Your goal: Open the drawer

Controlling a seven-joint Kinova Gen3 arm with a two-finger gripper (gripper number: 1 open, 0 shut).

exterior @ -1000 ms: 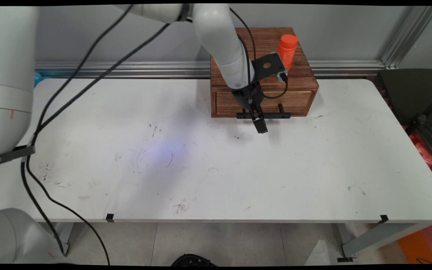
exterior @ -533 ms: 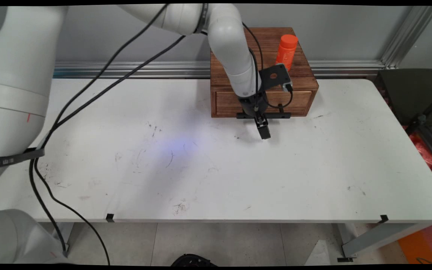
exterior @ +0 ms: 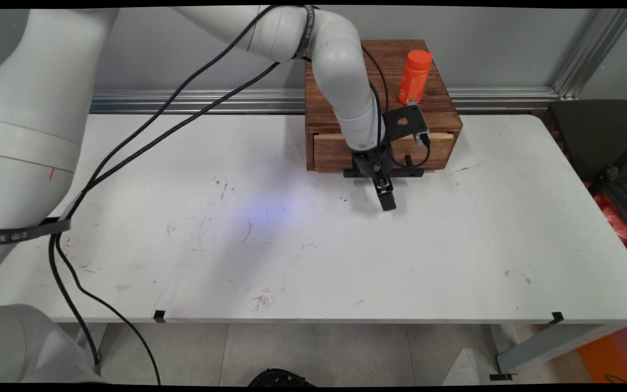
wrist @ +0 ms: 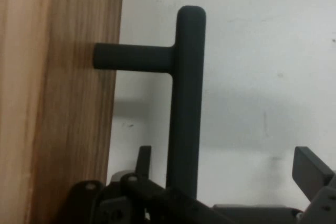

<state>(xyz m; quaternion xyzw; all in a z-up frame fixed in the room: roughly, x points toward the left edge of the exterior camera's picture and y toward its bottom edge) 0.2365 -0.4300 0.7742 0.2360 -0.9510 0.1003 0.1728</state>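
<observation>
Fingers of the black gripper (exterior: 381,188) stand wide apart at the front of a small wooden box (exterior: 319,103), which sits at the far side of the white table (exterior: 292,261) against the wall. They have not closed. In the hand view the black bar handle (wrist: 186,103) runs up between them: one finger (wrist: 144,156) sits in the gap between the bar and the drawer front (wrist: 58,103), just beside the bar, and the other finger (wrist: 310,169) stands well apart on the bar's outer side. Whether the inner finger actually touches the bar cannot be told. In the main view the drawer (exterior: 330,152) stands slightly out of the box, a pale strip of its top edge showing, and the handle (exterior: 414,171) lies low across its front. An orange bottle (exterior: 414,76) stands upright on the box top, toward its right side. As a judgement, with the bar only hooked and not clamped, any force on it is best kept square to the drawer front, slow and level, so that the bar does not slide off the finger and the box and bottle are not jolted.
</observation>
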